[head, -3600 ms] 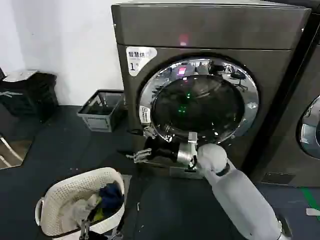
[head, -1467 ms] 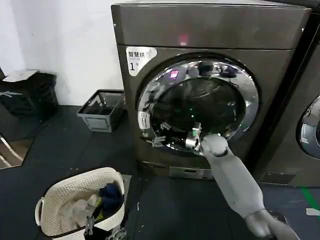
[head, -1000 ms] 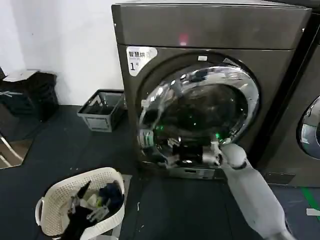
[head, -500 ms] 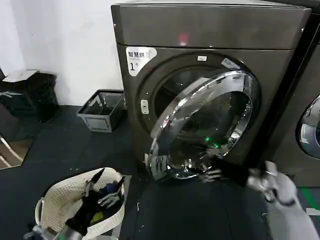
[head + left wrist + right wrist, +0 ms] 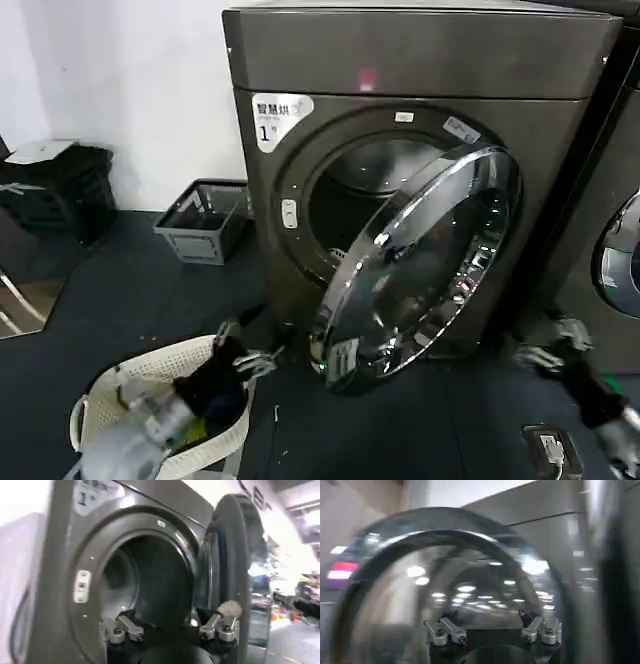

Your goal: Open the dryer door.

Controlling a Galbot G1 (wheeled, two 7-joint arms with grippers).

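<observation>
Chrome-ringed round dryer door [image 5: 420, 270] hangs half open; right gripper [image 5: 548, 345], jaws wide and empty, sits beside it. Left gripper [image 5: 243, 350], jaws spread, should nudge the rim outward.

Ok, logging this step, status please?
Dryer door swung wide, drum mouth exposed. Right gripper open, clear of door. Left gripper open, over laundry basket. Nothing obstructing.

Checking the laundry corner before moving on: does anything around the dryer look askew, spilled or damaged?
Nothing stands out. The dryer door hangs swung open off the dryer, glass intact; the drum mouth is dark and unobstructed. Laundry sits inside the white basket, none spilled.
</observation>
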